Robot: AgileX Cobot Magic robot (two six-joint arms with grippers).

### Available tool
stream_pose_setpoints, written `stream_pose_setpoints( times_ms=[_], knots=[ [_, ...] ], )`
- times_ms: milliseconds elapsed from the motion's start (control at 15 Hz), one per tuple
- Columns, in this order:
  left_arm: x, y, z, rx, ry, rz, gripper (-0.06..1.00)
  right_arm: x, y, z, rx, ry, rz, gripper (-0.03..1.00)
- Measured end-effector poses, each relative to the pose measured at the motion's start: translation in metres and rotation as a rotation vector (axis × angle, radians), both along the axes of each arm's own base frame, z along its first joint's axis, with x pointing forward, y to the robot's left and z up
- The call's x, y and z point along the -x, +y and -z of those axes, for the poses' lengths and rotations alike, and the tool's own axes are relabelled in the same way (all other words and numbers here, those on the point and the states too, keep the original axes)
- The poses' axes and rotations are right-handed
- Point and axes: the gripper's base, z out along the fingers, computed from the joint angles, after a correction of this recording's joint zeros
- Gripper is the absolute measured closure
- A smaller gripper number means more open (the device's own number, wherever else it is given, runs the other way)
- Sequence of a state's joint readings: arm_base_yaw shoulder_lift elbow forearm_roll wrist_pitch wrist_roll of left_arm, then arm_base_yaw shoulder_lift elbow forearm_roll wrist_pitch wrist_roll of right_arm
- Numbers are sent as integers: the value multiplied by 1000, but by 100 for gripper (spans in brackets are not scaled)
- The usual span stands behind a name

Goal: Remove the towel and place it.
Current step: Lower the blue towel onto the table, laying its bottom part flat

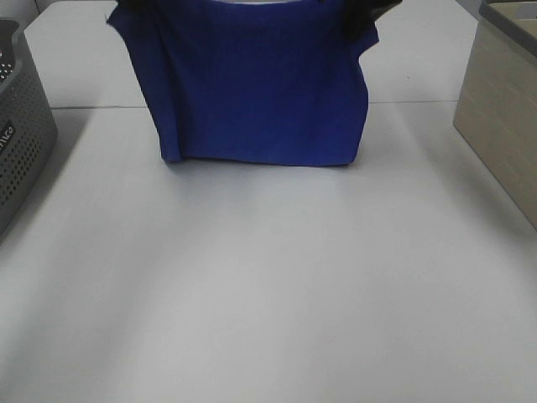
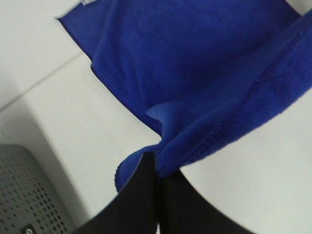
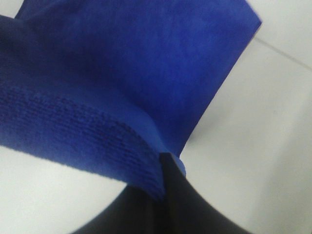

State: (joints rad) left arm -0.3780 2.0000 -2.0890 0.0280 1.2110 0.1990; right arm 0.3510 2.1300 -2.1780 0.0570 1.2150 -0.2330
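Observation:
The royal-blue plush towel [image 1: 256, 84] hangs as a sheet at the back of the white table [image 1: 268, 285], its lower edge at or just above the surface. My left gripper [image 1: 126, 7] holds its upper left corner at the top edge of the exterior view. My right gripper [image 1: 369, 13] holds its upper right corner. In the left wrist view my left gripper [image 2: 157, 168] is shut on the towel's hem [image 2: 234, 112]. In the right wrist view my right gripper [image 3: 163, 161] is shut on the towel's hem [image 3: 83, 136]. A bit of white [image 2: 87, 2] shows at one corner.
A grey perforated basket [image 1: 21, 134] stands at the table's left edge and also shows in the left wrist view [image 2: 29, 195]. A beige box [image 1: 503, 101] stands at the right edge. A seam [image 1: 84, 107] crosses the table behind the towel.

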Motion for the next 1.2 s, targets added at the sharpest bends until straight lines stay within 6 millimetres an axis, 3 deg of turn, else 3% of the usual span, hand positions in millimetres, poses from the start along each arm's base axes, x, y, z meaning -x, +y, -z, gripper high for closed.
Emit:
stream_pose_setpoints(
  times_ms=[67, 467, 667, 867, 1067, 1200],
  knots=[
    [8, 1, 13, 7, 69, -4, 94, 9, -3, 7, 14, 46, 0, 95],
    [84, 15, 35, 66, 275, 15, 94, 96, -26, 2, -3, 203, -9, 95],
    [124, 24, 43, 118, 356, 14, 94, 132, -32, 27, -36, 345, 5, 95],
    [154, 31, 55, 156, 427, 6, 94, 151, -32, 52, -64, 470, 18, 95],
    [169, 33, 74, 178, 512, -11, 94, 160, -34, 64, -65, 529, 27, 95],
    [191, 25, 99, 175, 618, 6, 94, 174, -39, 74, -49, 575, 24, 95]
  ],
)
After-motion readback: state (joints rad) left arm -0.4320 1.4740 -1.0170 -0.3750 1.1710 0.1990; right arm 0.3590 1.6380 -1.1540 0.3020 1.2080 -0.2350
